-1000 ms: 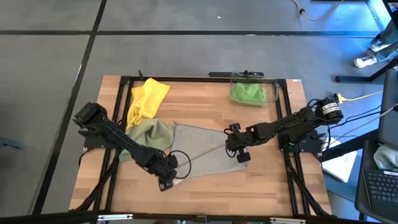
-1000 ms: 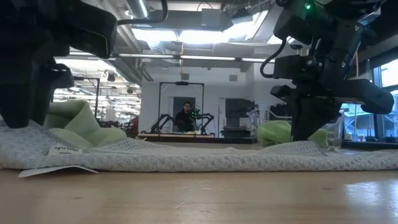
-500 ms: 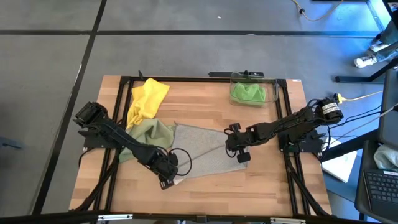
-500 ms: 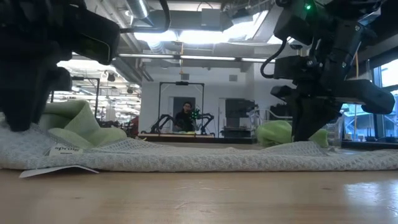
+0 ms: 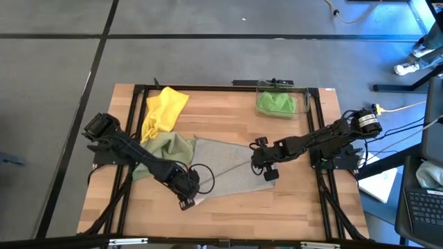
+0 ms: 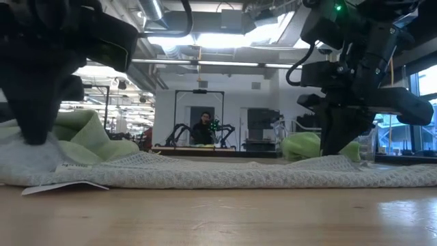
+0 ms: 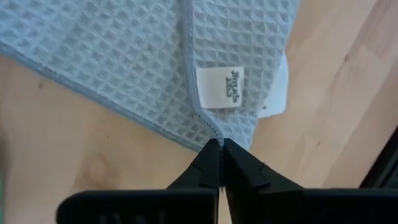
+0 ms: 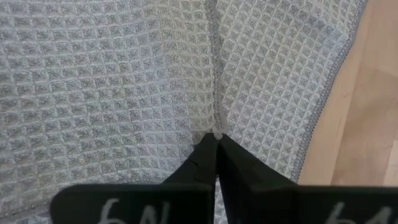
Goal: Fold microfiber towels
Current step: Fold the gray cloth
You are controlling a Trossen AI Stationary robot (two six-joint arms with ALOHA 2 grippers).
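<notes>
Wrist views confirm what my overhead hides: left tool (image 7: 221, 144) and right tool (image 8: 216, 138) both pinch the grey-beige towel (image 5: 232, 169); olive towel (image 5: 166, 149) at its nine o'clock.

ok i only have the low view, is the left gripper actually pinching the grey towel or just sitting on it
Observer: pinching. In its wrist view the left gripper is shut on the grey towel at the hemmed edge by the label.
Operator: and the right one
Observer: the right gripper is shut on a pinched ridge of the weave, near the towel's edge.
Operator: where's the yellow towel
Observer: from above, the yellow towel lies crumpled at the far left, overlapping the olive towel.
</notes>
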